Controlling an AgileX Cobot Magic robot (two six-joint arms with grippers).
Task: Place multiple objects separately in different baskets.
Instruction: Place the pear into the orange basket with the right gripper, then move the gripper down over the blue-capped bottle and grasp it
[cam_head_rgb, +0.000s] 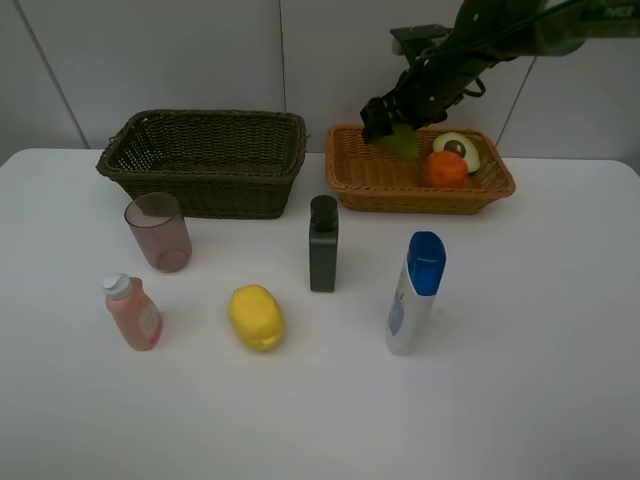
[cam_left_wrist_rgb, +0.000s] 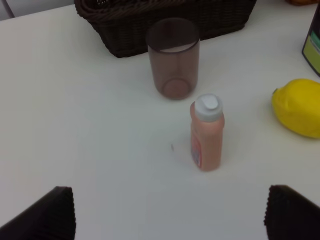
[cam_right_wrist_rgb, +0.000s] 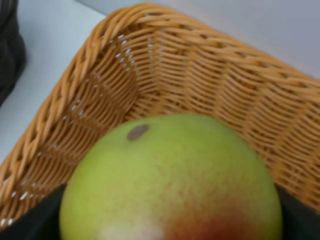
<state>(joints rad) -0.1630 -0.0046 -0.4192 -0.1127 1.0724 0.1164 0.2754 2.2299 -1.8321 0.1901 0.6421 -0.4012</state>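
Observation:
My right gripper is shut on the green-red pear and holds it over the left part of the light orange basket. The pear fills the right wrist view above that basket's corner. The orange and avocado half lie in the orange basket. The dark basket is empty. On the table stand the pink cup, pink bottle, lemon, dark green bottle and white blue-capped bottle. My left gripper is open above the table near the pink bottle.
The white table meets a grey panelled wall at the back. In the left wrist view the pink cup stands in front of the dark basket, with the lemon beside the bottle.

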